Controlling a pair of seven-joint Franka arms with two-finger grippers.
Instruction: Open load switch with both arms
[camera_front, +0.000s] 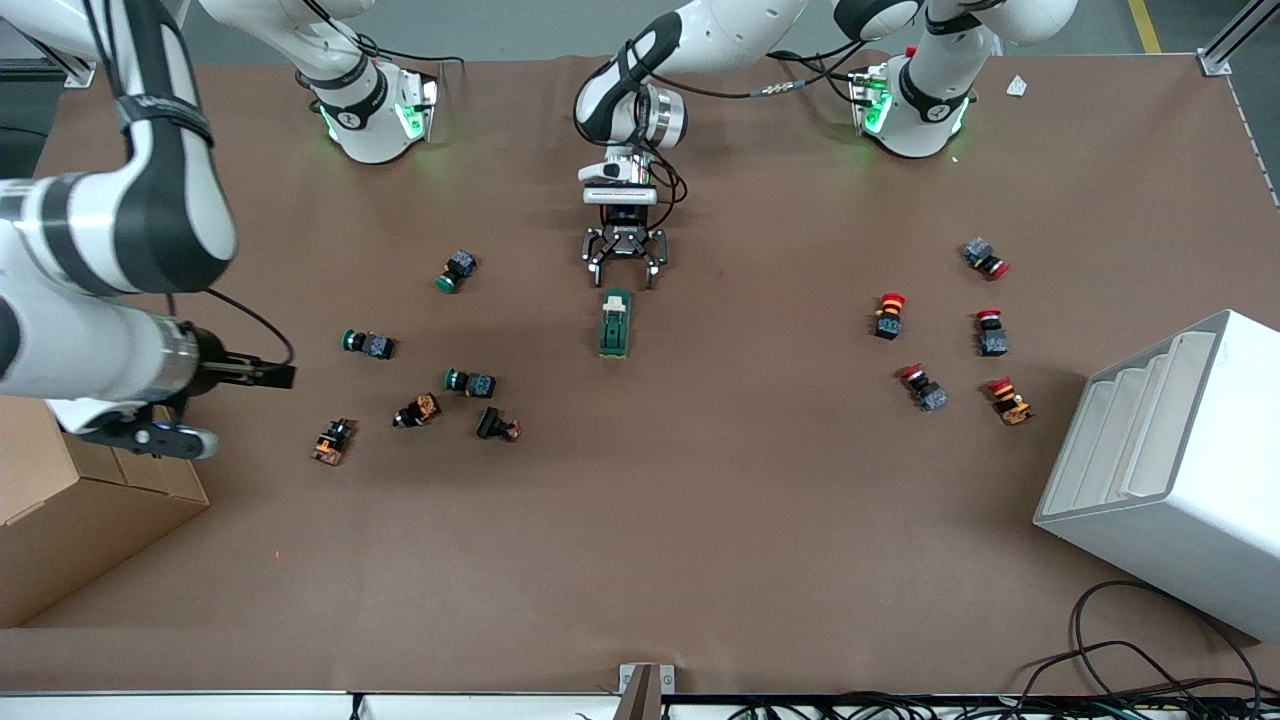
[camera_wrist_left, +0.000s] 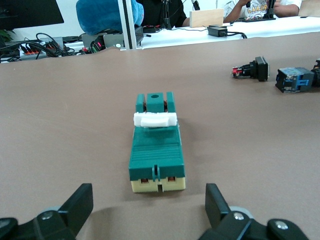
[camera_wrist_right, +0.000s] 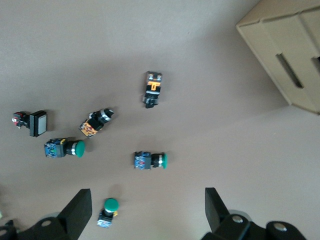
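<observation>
You have a matt brown table cover (camera_front: 700, 520), flat and paper-like, with faint creases. The load switch (camera_front: 615, 323) looks like moulded dark-green plastic with a ribbed top, a smooth white plastic lever (camera_wrist_left: 155, 119) and a cream plastic end. Your arms wear glossy white shells with black bands; the left gripper (camera_front: 626, 262), over the table just beside the switch, and the right gripper (camera_front: 150, 435), up by the box, are matt black, jaws spread wide. The green push buttons (camera_wrist_right: 150, 160) have shiny plastic caps. The cardboard box (camera_front: 70, 520) is plain matt tan card, and the white bin (camera_front: 1180, 480) looks smooth, satin plastic
</observation>
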